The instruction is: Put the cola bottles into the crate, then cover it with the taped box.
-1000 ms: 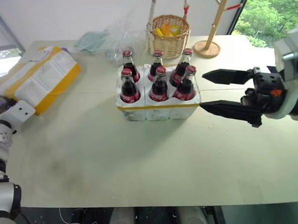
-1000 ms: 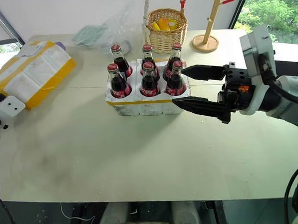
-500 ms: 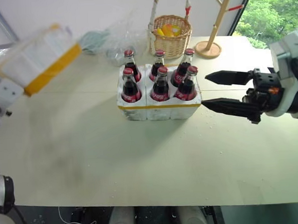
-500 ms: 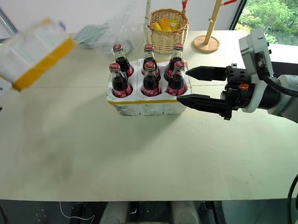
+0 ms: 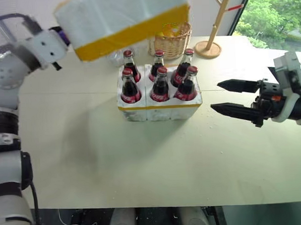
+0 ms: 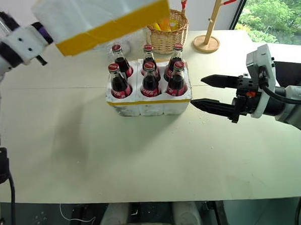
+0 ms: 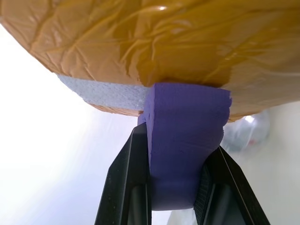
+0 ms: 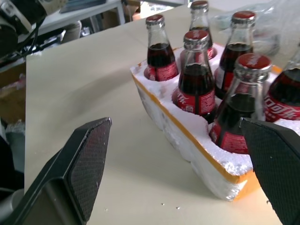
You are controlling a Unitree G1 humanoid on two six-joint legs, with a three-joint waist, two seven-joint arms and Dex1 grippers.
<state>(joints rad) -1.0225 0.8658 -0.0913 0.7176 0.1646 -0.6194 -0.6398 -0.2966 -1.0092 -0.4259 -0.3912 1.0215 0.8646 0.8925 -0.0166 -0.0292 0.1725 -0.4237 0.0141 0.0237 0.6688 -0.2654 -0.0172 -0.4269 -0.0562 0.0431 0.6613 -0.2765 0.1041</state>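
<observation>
Six cola bottles (image 5: 161, 83) with red caps stand in the wells of the low white crate (image 5: 160, 111) at the middle of the table. The taped box (image 5: 125, 15), white with a broad yellow band, hangs tilted in the air above and just left of the crate's back row. My left gripper (image 7: 180, 140) is shut on a purple tab (image 7: 185, 136) at the box's left end. To the right of the crate, my right gripper (image 5: 216, 95) stands open, empty, level with it, its tips a short way off.
A wicker basket (image 5: 175, 39) with yellow things sits right behind the crate, partly hidden by the box. A wooden stand (image 5: 210, 48) rises at the back right. The table's front edge (image 5: 160, 206) runs near me.
My left arm has lifted the taped box off the table's left side and swung it up and right, over the crate's back. The right gripper has drawn back slightly to the right.
</observation>
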